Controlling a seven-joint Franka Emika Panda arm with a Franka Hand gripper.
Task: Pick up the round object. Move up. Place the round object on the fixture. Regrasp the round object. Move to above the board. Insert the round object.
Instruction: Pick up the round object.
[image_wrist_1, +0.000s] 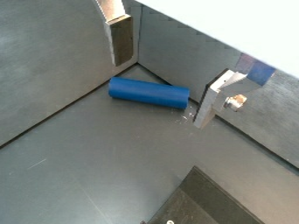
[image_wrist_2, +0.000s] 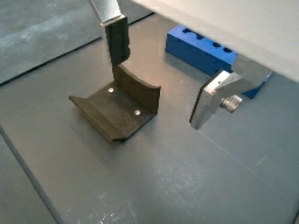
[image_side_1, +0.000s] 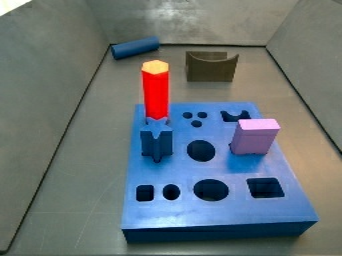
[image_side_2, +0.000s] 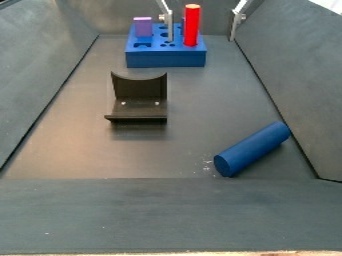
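The round object (image_wrist_1: 149, 92) is a long dark blue cylinder lying on its side on the grey floor next to a wall; it also shows in both side views (image_side_1: 134, 47) (image_side_2: 254, 148). The fixture (image_wrist_2: 117, 109) (image_side_1: 210, 65) (image_side_2: 138, 98), a dark notched cradle, stands empty. The board (image_side_1: 214, 185) (image_wrist_2: 208, 52) (image_side_2: 167, 55) carries other pieces. My gripper (image_wrist_1: 166, 74) (image_wrist_2: 163, 74) hangs open well above the floor, with nothing between its silver fingers (image_wrist_1: 118, 39). The cylinder lies far below the gap.
On the board stand a red hexagonal peg (image_side_1: 156, 90), a short dark blue star peg (image_side_1: 156, 142) and a pink cube (image_side_1: 254, 136). Sloping grey walls (image_side_1: 67, 120) enclose the floor on all sides.
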